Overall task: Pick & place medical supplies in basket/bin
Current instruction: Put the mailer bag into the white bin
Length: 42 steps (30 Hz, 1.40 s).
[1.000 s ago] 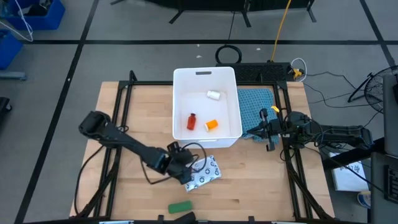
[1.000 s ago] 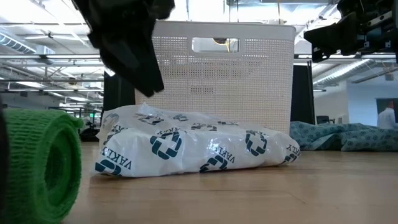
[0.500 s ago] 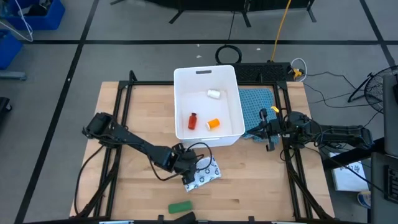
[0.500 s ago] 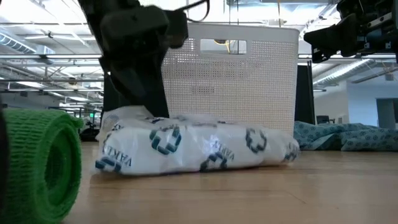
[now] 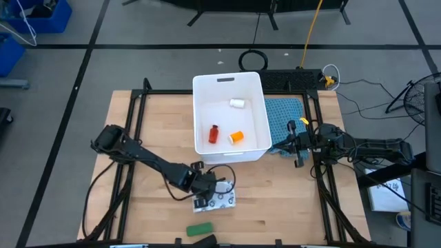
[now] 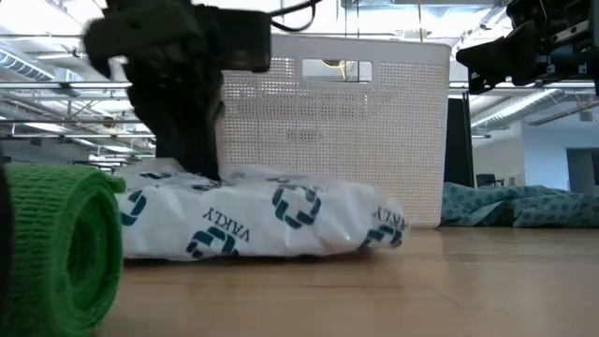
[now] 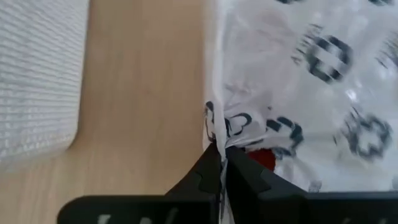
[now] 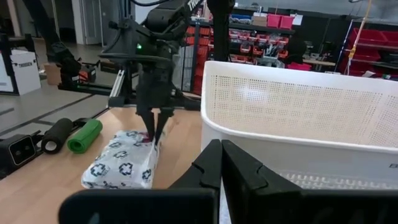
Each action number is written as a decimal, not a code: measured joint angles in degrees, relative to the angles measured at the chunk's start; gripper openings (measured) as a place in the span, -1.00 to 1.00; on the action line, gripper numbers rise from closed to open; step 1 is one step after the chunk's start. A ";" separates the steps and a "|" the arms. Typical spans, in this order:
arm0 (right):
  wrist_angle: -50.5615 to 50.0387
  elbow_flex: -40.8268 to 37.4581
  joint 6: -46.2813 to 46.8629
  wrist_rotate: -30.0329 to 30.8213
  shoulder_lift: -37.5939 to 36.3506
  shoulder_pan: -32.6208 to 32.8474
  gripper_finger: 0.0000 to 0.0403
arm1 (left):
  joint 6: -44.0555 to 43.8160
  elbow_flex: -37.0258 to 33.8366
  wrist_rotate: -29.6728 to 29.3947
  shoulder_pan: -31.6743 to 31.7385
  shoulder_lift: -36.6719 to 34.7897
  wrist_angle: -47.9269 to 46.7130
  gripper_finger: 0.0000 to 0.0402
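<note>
On the table just in front of the white bin (image 5: 229, 118) lies the printed white pouch (image 5: 215, 201), flat on the wood with its long side running roughly parallel to the bin's near wall, a short gap of bare table between them. From where I stand the left tool (image 5: 204, 190) sits right at the pouch's edge nearest the left arm, its fingers pressed together on a fold of the plastic wrapper, which the left wrist view shows pinched between the tips (image 7: 221, 163). The bin lies straight ahead of that grip, across the short gap of bare table and away from the table's front edge, so lifting and carrying it forward over the near wall looks like the move this hinges on; the thin pinch on loose film could slip. Inside the bin already rest a red bottle (image 5: 213, 133), an orange bottle (image 5: 235, 138) and a white bottle (image 5: 237, 105). A green roll (image 5: 200, 229) waits near the table's front edge. Off beside the bin's other side, the right tool (image 5: 295, 143) hovers over the teal cloth (image 5: 285, 114), fingers closed on nothing.
</note>
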 joint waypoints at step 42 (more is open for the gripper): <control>-0.03 -0.01 -0.43 -0.02 -0.01 0.00 -1.00 | 59.54 -40.72 -7.98 -2.71 -83.77 35.72 -1.00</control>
